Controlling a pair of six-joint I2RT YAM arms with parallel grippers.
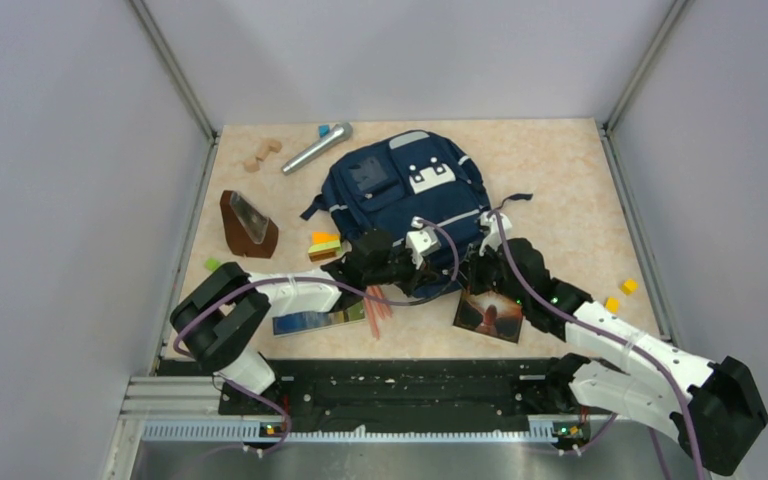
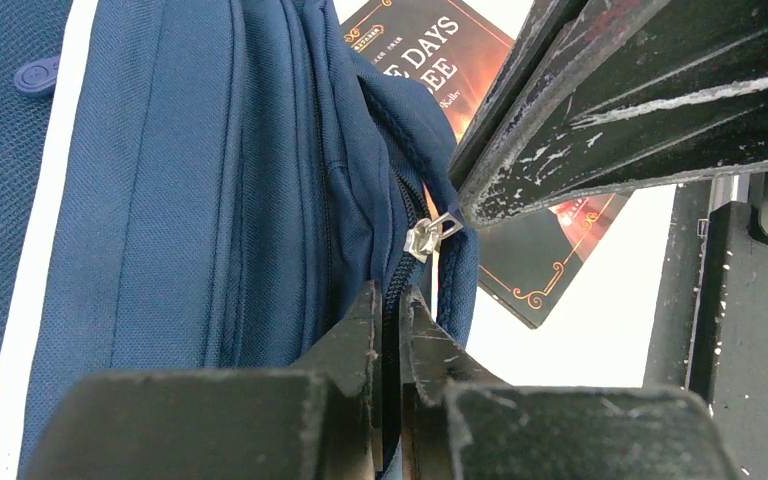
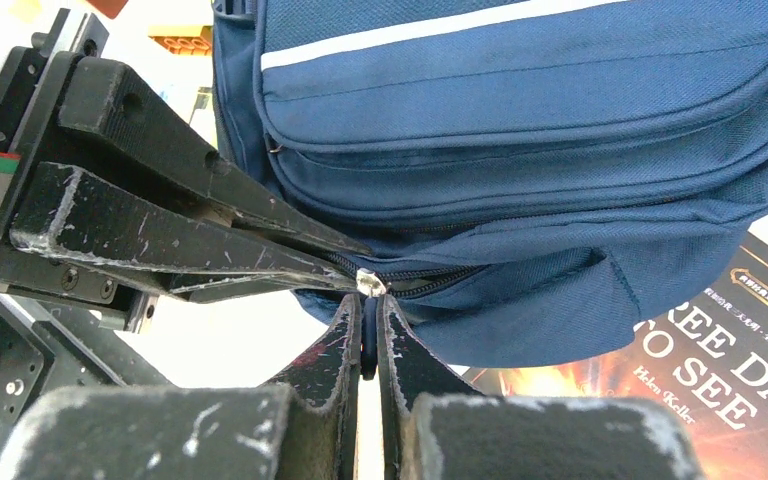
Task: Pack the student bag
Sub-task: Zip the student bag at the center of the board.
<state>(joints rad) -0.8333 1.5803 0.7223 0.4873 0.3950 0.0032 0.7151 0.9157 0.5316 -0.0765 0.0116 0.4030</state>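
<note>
The student bag [image 1: 405, 190] is navy with grey stripes and a white patch, and it lies mid-table. Both grippers meet at its near edge. My left gripper [image 1: 448, 274] is shut on the bag's fabric edge along the zipper track [image 2: 390, 300], just below the silver zipper slider [image 2: 422, 240]. My right gripper [image 1: 472, 276] is shut on the dark zipper pull [image 3: 365, 320], which hangs from the same slider [image 3: 369, 283]. The zipper [image 3: 430, 275] looks open to the right of the slider. The left gripper's fingers [image 3: 180, 240] reach in from the left in the right wrist view.
A dark book with a fiery cover [image 1: 490, 315] lies under the bag's near corner. A blue book [image 1: 318, 320] and pink pencils [image 1: 378, 305] lie front left. A silver microphone [image 1: 316, 148], wooden pieces [image 1: 262, 154], a brown wedge [image 1: 248, 224] and small coloured blocks [image 1: 324, 245] are at the left. Yellow blocks [image 1: 628, 286] are at the right.
</note>
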